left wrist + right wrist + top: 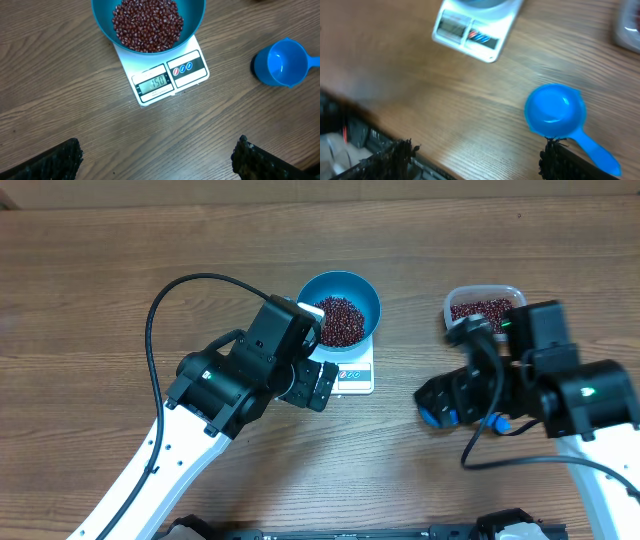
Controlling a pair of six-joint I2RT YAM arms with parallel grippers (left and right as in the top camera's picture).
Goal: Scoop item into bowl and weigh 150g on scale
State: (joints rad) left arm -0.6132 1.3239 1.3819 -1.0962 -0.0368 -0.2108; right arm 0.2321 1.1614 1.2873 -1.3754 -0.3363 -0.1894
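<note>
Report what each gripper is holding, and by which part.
Nothing is held. The left gripper hangs open above the table. The right gripper is open too, and the blue scoop lies on the table beside one finger.

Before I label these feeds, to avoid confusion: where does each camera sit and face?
Overhead: above table, looking down at bowl on scale; left arm, right arm show.
Left wrist: left arm, facing down at bowl, scale, scoop; left pincer below.
Right wrist: right arm, facing scoop, scale; right pincer below.
Shared: wrist views both show scale, scoop.
</note>
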